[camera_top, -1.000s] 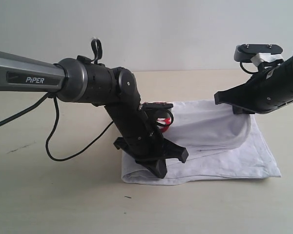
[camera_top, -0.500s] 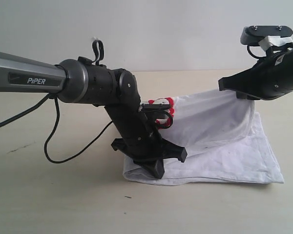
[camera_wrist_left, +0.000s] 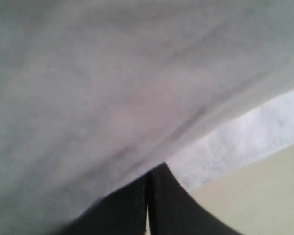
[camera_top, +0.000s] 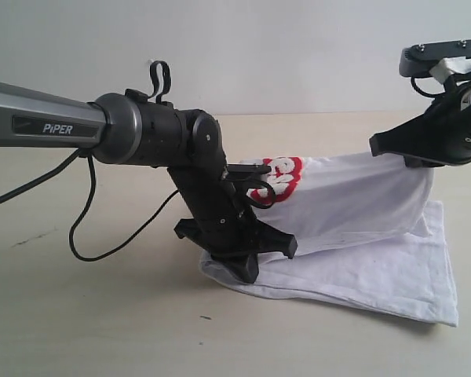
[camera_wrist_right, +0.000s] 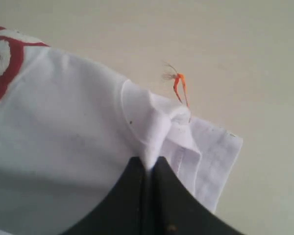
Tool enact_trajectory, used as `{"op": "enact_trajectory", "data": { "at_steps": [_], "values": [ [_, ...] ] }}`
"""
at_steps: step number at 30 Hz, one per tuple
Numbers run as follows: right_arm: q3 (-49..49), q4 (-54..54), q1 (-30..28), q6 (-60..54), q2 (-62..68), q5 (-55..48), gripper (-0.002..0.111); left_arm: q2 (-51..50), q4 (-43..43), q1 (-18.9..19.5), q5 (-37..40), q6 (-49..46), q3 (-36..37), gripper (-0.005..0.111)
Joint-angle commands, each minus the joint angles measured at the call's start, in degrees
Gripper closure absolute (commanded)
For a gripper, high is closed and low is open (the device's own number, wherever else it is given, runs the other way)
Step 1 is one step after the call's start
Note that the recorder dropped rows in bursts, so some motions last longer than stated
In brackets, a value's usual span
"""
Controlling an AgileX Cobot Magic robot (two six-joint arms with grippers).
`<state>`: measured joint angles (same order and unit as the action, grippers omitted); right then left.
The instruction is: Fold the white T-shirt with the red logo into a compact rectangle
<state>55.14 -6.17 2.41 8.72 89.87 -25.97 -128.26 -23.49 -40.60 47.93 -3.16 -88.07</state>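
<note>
The white T-shirt (camera_top: 353,200) lies on the table (camera_top: 94,314), its far layer lifted. The right gripper (camera_wrist_right: 148,164) pinches fabric by the orange tag (camera_wrist_right: 180,88); the left gripper (camera_wrist_left: 148,183) clamps the near-left corner, tips buried in blurred cloth. The left arm (camera_top: 141,133) hides part of the red logo (camera_top: 282,177)

This looks like a robotics lab or test bench: a plain beige worktop (camera_top: 78,314) stands against a blank pale wall (camera_top: 259,47). Two black robot arms reach over it (the left arm (camera_top: 47,122) carries the lettering "PIPER"). A loose black cable (camera_top: 82,228) trails from it, and a camera (camera_top: 443,56) is bracketed to the right arm (camera_top: 447,129).
</note>
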Motion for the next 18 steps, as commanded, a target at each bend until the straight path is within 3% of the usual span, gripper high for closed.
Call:
{"op": "enact_trajectory", "data": {
  "at_steps": [1,6,13,18],
  "values": [
    [-1.24,0.05,-0.43,-0.49,-2.78,-3.91,0.108,-1.24,3.79,-0.02,-0.1,0.44,0.45,0.107],
    [-2.8,5.52,-0.43,-6.23,-3.06,-11.39,0.108,-1.24,3.42,-0.02,-0.24,0.44,0.45,0.107],
    [-2.83,19.56,-0.43,-22.56,-2.45,-25.71,0.108,-1.24,3.09,-0.02,-0.24,0.44,0.45,0.107],
    [-5.36,17.13,-0.43,-20.92,1.98,-24.15,0.108,-1.1,3.09,-0.02,0.22,0.44,0.45,0.107]
  ]
}}
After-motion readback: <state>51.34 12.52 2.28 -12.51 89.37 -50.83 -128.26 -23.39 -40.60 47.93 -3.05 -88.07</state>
